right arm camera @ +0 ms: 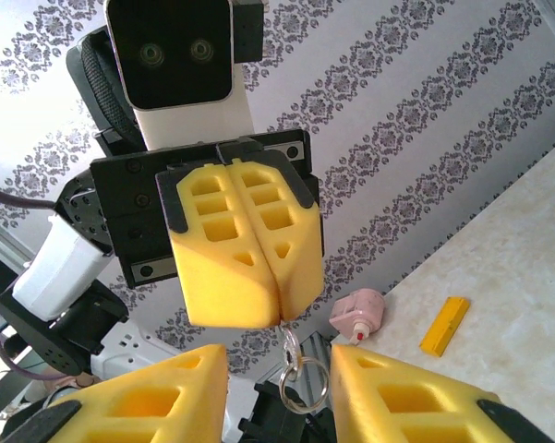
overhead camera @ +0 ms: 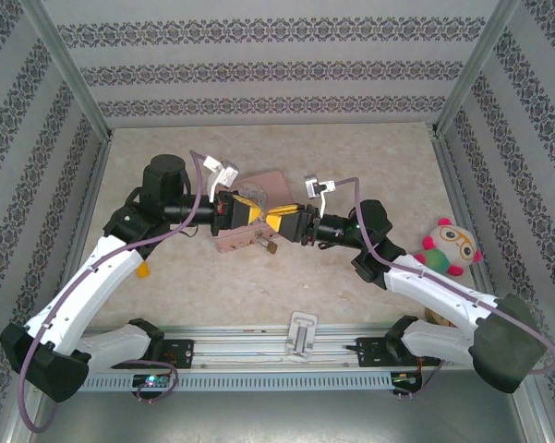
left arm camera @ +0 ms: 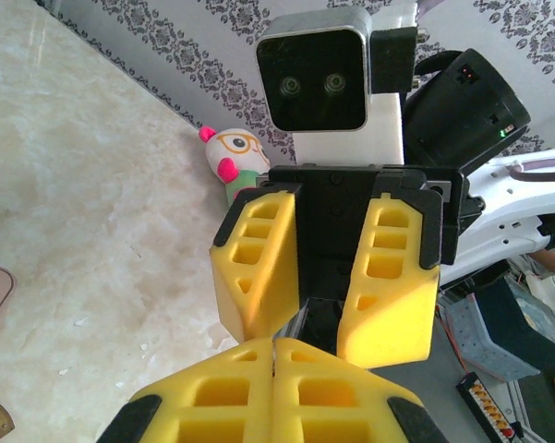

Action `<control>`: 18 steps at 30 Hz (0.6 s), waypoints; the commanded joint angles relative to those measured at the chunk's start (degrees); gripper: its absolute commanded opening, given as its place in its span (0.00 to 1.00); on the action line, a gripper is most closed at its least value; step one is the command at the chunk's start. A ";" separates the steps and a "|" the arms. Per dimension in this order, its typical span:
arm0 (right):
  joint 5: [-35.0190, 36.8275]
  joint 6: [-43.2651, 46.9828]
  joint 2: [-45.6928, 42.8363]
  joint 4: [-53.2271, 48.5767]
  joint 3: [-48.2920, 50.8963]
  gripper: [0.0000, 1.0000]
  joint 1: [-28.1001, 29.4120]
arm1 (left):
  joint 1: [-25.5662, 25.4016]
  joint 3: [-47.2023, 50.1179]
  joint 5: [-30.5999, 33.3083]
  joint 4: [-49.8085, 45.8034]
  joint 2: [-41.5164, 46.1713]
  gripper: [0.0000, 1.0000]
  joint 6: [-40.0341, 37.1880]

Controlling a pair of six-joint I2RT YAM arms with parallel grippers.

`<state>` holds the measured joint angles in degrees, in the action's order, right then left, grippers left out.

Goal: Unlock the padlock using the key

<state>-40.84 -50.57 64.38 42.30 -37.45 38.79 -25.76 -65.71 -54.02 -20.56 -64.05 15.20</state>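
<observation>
Right wrist: key (right arm camera: 285, 332) half-hidden in left gripper (right arm camera: 279, 312)

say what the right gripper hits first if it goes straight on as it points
Probably the metal ring hanging from the left gripper's shut fingers, right between the right gripper's open jaws; then those fingers themselves. Depth is hard to judge.

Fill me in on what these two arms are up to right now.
The two arms meet nose to nose above the middle of the table, partway through handing over the key for a padlock. The left gripper is shut on the key, and its ring dangles below the fingers. The right gripper is open, a finger on either side of that ring. The small brass padlock sits by the grippers, seemingly apart from the key.
</observation>
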 commanded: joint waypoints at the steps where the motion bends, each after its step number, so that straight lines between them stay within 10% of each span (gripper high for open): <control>1: -0.99 1.46 0.33 0.59 -1.70 0.33 0.69 | 0.00 0.41 -1.69 1.87 -0.53 0.00 0.24; 18: -2.04 1.33 2.07 0.67 -2.71 0.26 1.20 | 0.00 0.72 -1.79 3.24 -0.90 0.00 1.41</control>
<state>-41.56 -50.57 66.17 41.52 -38.44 39.55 -25.76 -65.47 -54.46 -20.16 -64.84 15.68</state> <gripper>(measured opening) 0.259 0.052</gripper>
